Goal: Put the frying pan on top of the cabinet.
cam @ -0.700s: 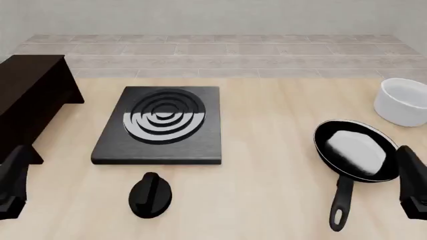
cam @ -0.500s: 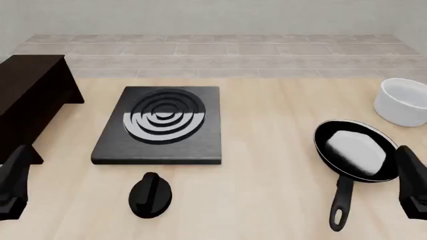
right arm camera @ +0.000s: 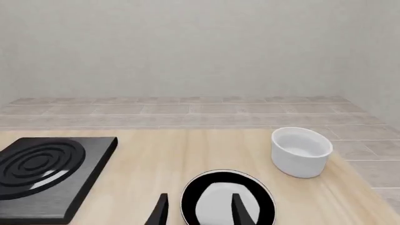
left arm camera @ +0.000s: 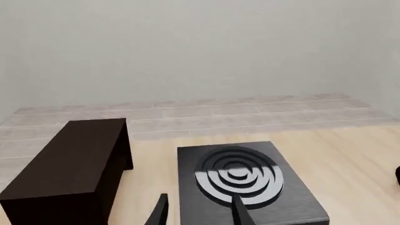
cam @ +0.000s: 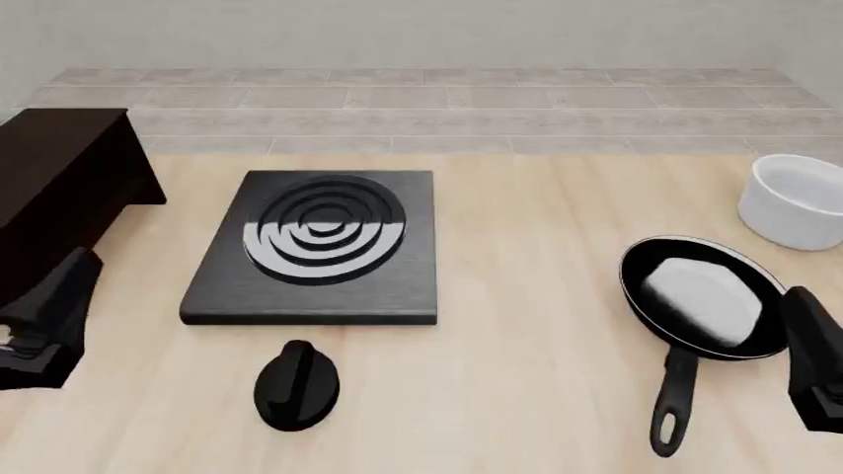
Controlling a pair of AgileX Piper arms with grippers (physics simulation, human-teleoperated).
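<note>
Frying pan [cam: 702, 299]: on desk [cam: 527, 395], near right, handle toward the near edge, empty. White bowl [cam: 793, 200]: just beyond it, far right. Right gripper [right arm camera: 198, 211]: just right of the pan, fingers [right arm camera: 160, 211] parted, grasping nothing. Stove plate [cam: 316, 249]: centre-left. Black knob [cam: 296, 383]: near side of the plate. Cabinet [cam: 59, 188]: far left, top bare. Left gripper [left arm camera: 200, 213]: beside cabinet's near end, fingers spread, empty.

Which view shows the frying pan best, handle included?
The front view: the whole frying pan shows there, round body plus its long handle with the loop end. The right wrist view catches only the pan's round body, cut off at the picture edge, handle unseen. The left wrist view shows only a sliver of its black rim.
</note>
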